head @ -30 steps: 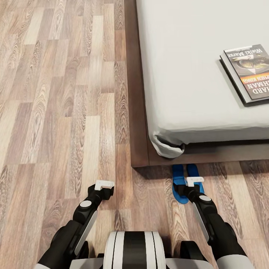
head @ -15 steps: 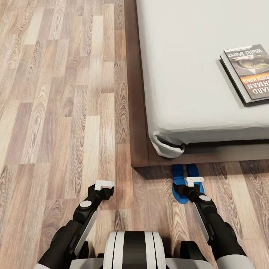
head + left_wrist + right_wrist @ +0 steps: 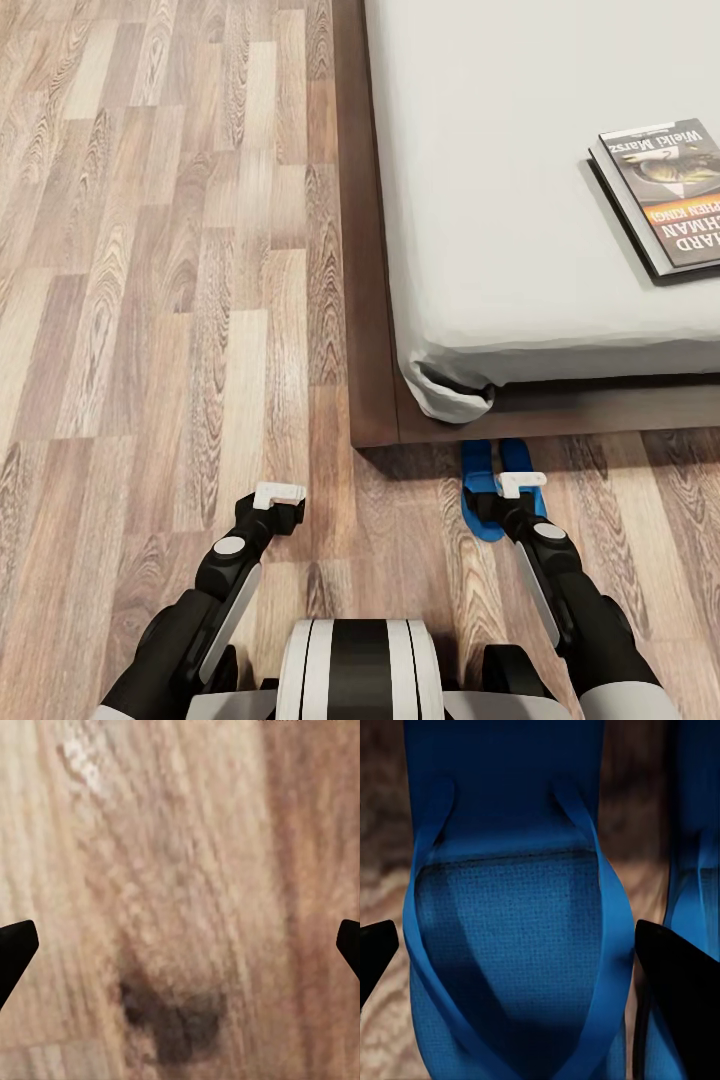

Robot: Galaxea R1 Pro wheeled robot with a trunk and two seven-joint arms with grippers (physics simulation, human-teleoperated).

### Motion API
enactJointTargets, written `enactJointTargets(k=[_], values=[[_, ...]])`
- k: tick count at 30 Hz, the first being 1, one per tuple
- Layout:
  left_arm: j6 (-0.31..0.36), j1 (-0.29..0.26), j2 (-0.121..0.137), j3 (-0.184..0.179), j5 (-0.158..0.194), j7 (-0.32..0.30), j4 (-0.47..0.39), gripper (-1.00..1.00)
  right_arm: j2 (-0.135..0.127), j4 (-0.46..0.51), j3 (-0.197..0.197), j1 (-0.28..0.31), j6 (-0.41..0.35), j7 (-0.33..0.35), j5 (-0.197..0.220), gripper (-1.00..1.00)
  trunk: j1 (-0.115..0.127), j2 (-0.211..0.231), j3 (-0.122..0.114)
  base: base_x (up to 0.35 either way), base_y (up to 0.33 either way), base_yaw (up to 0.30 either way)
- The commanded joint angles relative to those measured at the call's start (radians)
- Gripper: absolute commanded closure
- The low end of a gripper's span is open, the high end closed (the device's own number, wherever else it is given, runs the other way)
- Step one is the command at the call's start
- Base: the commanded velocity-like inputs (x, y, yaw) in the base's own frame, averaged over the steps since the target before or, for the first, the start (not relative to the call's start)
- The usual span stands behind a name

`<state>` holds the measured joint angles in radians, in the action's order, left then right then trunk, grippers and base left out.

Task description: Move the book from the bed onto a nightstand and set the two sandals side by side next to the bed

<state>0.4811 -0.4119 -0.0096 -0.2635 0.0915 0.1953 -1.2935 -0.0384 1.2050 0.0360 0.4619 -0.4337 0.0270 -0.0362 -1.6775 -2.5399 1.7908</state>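
Observation:
Two blue sandals lie side by side on the wood floor just off the bed's foot, one (image 3: 477,465) to the left of the other (image 3: 516,455). My right gripper (image 3: 500,505) hovers over them. In the right wrist view this gripper (image 3: 525,960) is open, its dark fingertips (image 3: 375,952) on either side of one sandal (image 3: 510,907), with the second sandal (image 3: 697,832) beside it. The book (image 3: 665,195) lies on the bed's grey mattress (image 3: 480,200) at the view's right edge. My left gripper (image 3: 272,510) is open over bare floor (image 3: 180,870).
The bed's dark-brown frame (image 3: 370,300) runs along the mattress and ends in a corner close to the sandals. Wood-plank floor (image 3: 150,300) stretches open to the left of the bed.
The right gripper has barely shifted over the sandals; everything else stands as before.

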Motion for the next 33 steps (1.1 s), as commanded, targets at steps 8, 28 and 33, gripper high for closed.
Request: enactJointTargets(k=[8, 28, 33], values=[[0.004, 0.000, 0.000, -0.002, 0.010, 0.009, -0.002, -1.00, 0.000, 0.001, 0.001, 0.000, 0.005, 0.002, -0.004, 1.00, 0.000, 0.000, 0.000, 0.000, 0.000, 0.000], [0.004, 0.000, 0.000, -0.002, 0.010, 0.009, -0.003, -1.00, -0.001, 0.001, 0.001, 0.000, 0.006, 0.001, -0.004, -1.00, -0.001, -0.001, 0.012, 0.000, 0.000, 0.000], [0.004, 0.000, 0.000, -0.002, 0.010, 0.009, -0.003, -1.00, -0.001, 0.001, 0.001, 0.000, 0.006, 0.001, -0.004, -1.00, -0.001, -0.001, 0.012, 0.000, 0.000, 0.000]])
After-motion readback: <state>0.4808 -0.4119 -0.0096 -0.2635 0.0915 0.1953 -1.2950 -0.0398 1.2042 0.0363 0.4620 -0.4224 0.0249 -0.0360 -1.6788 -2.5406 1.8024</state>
